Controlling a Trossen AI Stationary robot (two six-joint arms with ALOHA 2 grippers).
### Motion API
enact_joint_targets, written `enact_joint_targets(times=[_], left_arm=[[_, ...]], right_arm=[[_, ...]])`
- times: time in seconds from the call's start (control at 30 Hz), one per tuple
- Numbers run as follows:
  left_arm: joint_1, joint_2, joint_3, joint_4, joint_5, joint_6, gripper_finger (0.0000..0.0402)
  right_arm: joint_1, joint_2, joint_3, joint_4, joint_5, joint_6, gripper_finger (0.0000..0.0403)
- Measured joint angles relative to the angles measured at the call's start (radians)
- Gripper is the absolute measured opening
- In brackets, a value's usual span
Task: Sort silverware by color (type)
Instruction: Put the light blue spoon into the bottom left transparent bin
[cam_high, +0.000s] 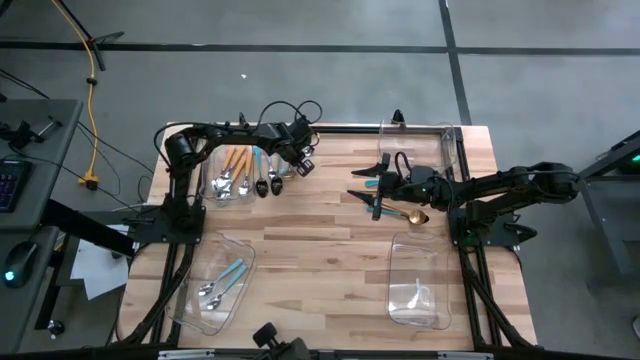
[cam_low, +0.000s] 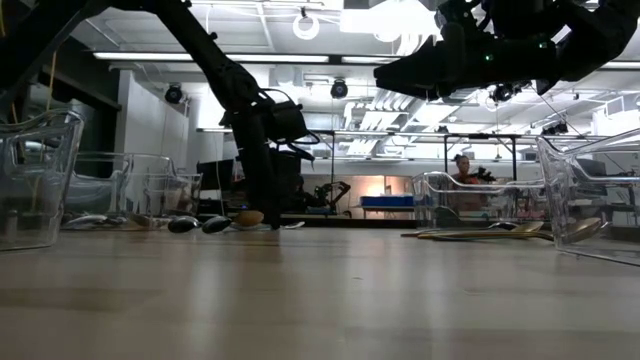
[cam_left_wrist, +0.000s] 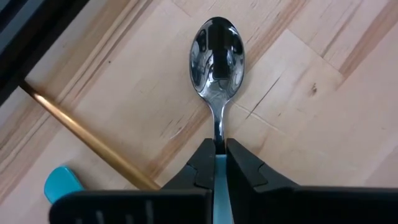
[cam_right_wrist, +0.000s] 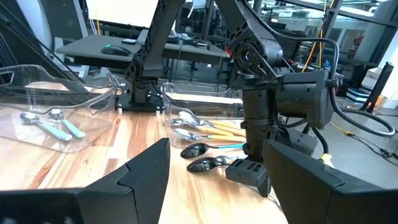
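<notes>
The left gripper (cam_left_wrist: 219, 167) is down at the table near the back left, its two fingers pressed together on the light-blue handle of a silver spoon (cam_left_wrist: 216, 53) just behind the neck, with the polished bowl lying face up on the bare wood ahead of it. This spoon sits at the right edge of the loose row of silverware on the table (cam_high: 320, 225), beside the orange-handled pieces (cam_high: 237, 160) that lie in the back-left clear bin (cam_high: 212, 176); a thin gold handle (cam_left_wrist: 87, 138) crosses the boards close by, and another blue end (cam_left_wrist: 61, 183) shows just beside the gripper. A spoon like this looks light and stiff — it should lift as one rigid piece without bending — but the polished metal and smooth handle are probably slippery, and a hold so near the neck leaves the long handle free to swing, so the piece may pivot in the pinch. Taking it nearer the middle of the handle would likely balance it better. Its likely destination is the front-left bin (cam_high: 200, 310), which already holds blue-handled pieces (cam_high: 228, 276). The right gripper (cam_high: 378, 190) waits with its fingers spread wide, near the teal-handled pieces and a gold spoon (cam_high: 412, 216) on the right side — it holds nothing. The front-right bin (cam_high: 398, 256) holds nothing that I can make out.
</notes>
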Motion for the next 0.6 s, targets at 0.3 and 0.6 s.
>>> enact_joint_targets(times=[0.3,0.6], left_arm=[[0.000,-0.007,-0.002,0.000,0.000,-0.001,0.0002],[0.000,-0.009,-0.002,0.000,0.000,-0.002,0.0001]], right_arm=[[0.000,0.000,0.000,-0.001,0.000,0.000,0.0243],[0.000,0.000,0.000,-0.002,0.000,0.000,0.0243]])
